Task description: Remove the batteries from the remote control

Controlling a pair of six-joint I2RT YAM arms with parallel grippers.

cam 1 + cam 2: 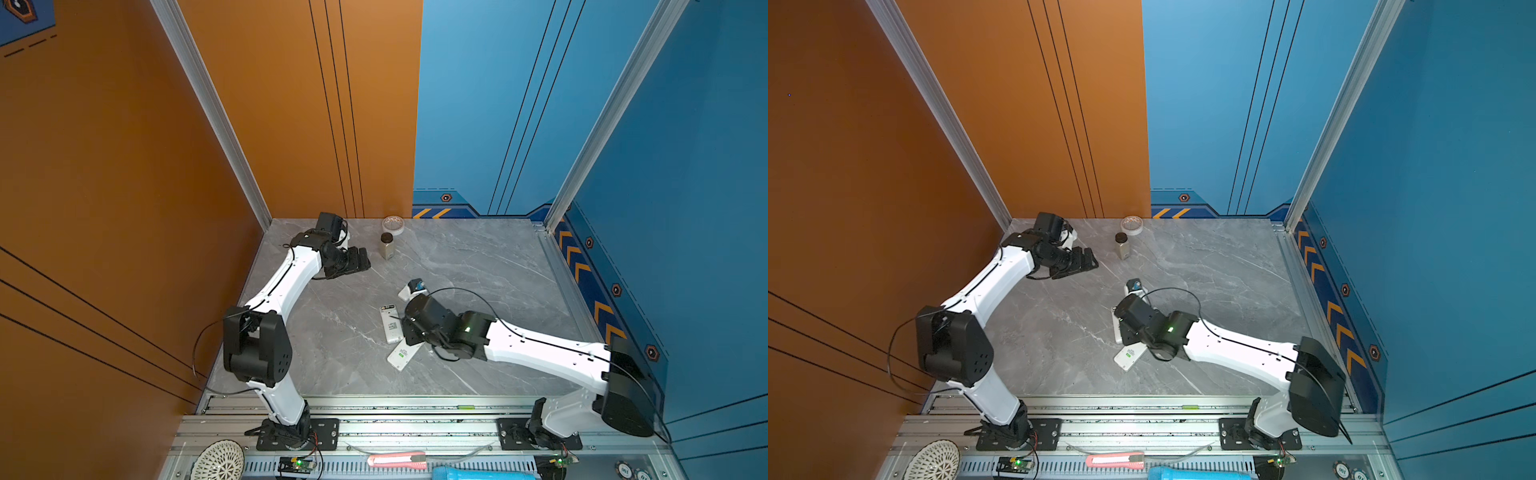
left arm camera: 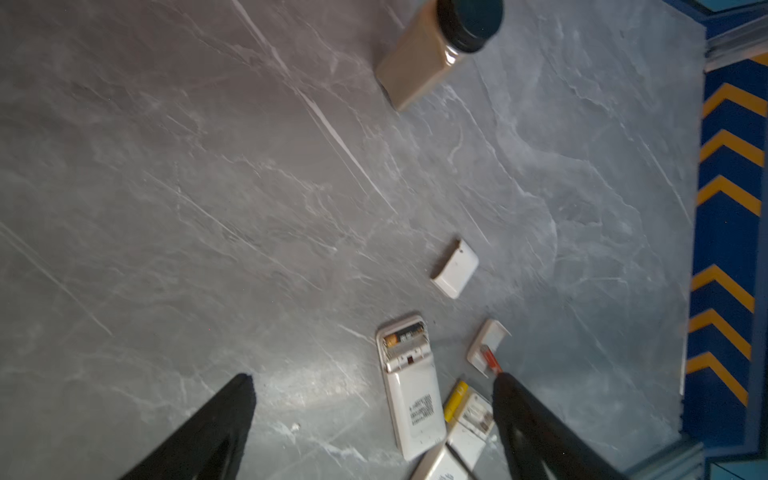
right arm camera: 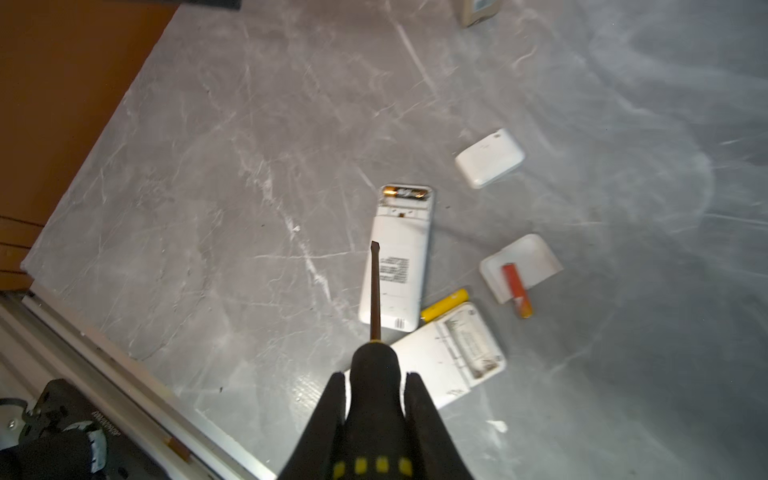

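Clamping the right gripper [image 3: 376, 380] on the black handle of the screwdriver [image 3: 375, 291], forearm stretched low over the table [image 3: 208, 187], blade above the back of the remote [image 3: 401, 232]. Holding the left gripper [image 2: 372, 377] empty at the far left, elbow bent, fingers [image 2: 216, 415] wide apart. Noting the yellow battery [image 3: 444, 304] on the table between the remote and a second remote [image 3: 440, 357], the orange-red battery [image 3: 516, 289] half on a white cover [image 3: 528, 257], a dark battery [image 3: 405, 193] inside the remote's open compartment.

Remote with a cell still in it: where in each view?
In a top view: remote, mid-table, left of the right arm.
In a top view: same spot, mostly hidden by that arm.
Left wrist: between the open fingers.
Right wrist: under the screwdriver shaft.
Landmark: second remote by its end.
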